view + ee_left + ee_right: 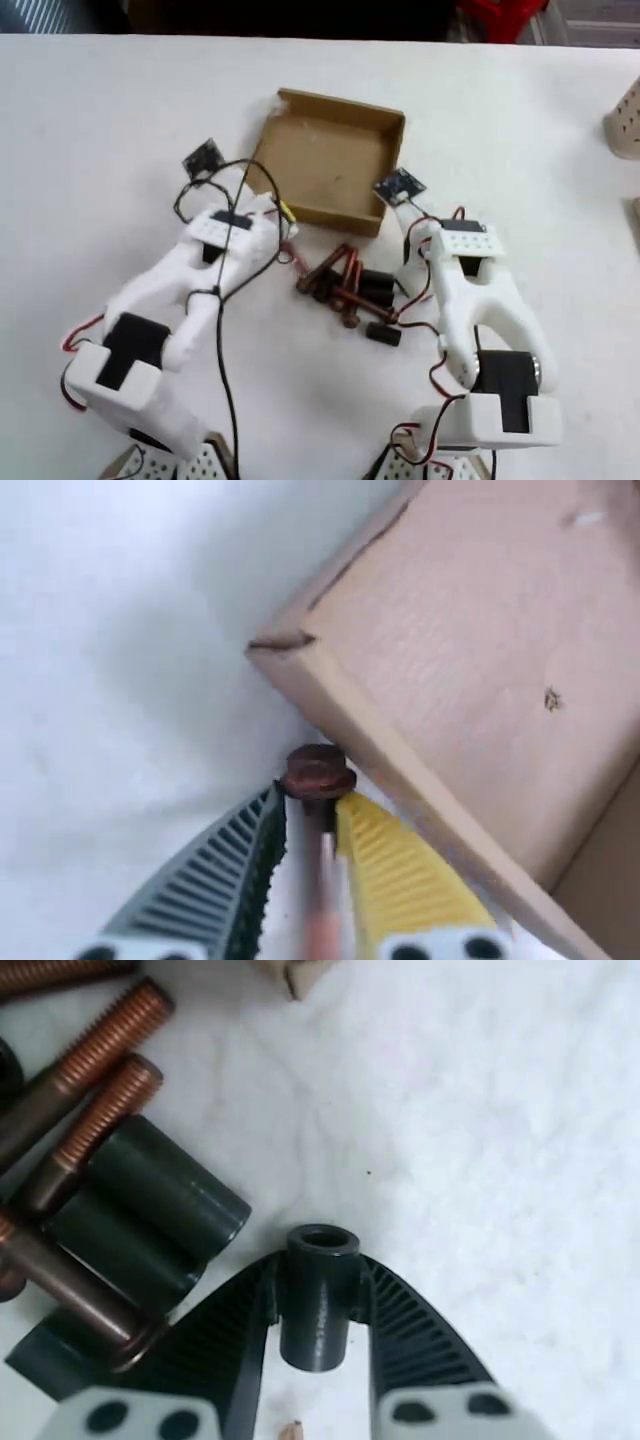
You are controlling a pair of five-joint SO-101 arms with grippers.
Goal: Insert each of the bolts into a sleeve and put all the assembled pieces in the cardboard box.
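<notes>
My left gripper (310, 800) is shut on a copper bolt (316, 772), its hex head sticking out past the grey and yellow fingers. It hovers just outside the near corner of the cardboard box (470, 660). In the high view this gripper (285, 214) sits at the near-left corner of the box (335, 155). My right gripper (318, 1268) is shut on a black sleeve (320, 1300), held with its bore facing outward. Beside it lie more copper bolts (100, 1055) and black sleeves (150, 1210). The same pile (345, 285) lies between the two arms.
A small circuit board (203, 158) lies left of the box, with black cables looping over the left arm. A perforated beige object (625, 125) stands at the table's right edge. White tabletop stretches to the right of the held sleeve.
</notes>
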